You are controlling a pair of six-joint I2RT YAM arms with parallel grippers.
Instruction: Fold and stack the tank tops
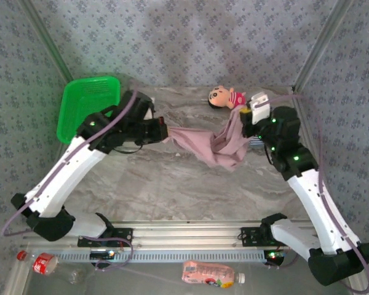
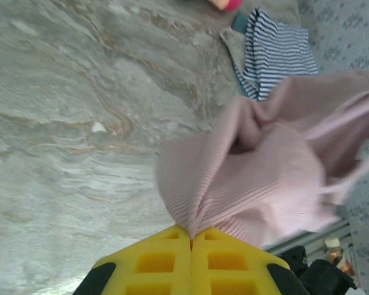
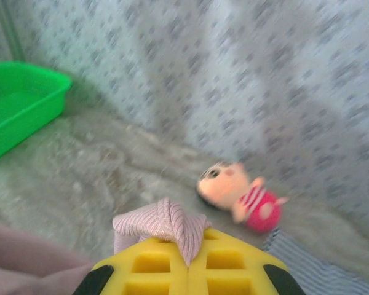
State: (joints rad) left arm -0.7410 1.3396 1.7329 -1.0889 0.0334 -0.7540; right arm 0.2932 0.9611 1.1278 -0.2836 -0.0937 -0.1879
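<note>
Bystanders around my table, right now

Green basket point(image 1: 89, 107) sits in the far left corner, and the plush doll point(image 1: 226, 97) lies on its side at the far edge, head toward the basket (black hair, red striped outfit). There's bare marble-look table point(image 1: 154, 178) in the middle and patterned wall point(image 1: 190, 37) behind. On the near side of the metal rail point(image 1: 190, 236), a red-labelled bottle point(image 1: 43, 263) lies on my left and a pink bottle point(image 1: 210, 273) lies flat near the middle.

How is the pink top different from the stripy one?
The pink top is plain; the stripy top has navy and white stripes. The pink top hangs pinched between the left tool and right tool; the stripy top lies on the table. Both are soft cloth.
</note>
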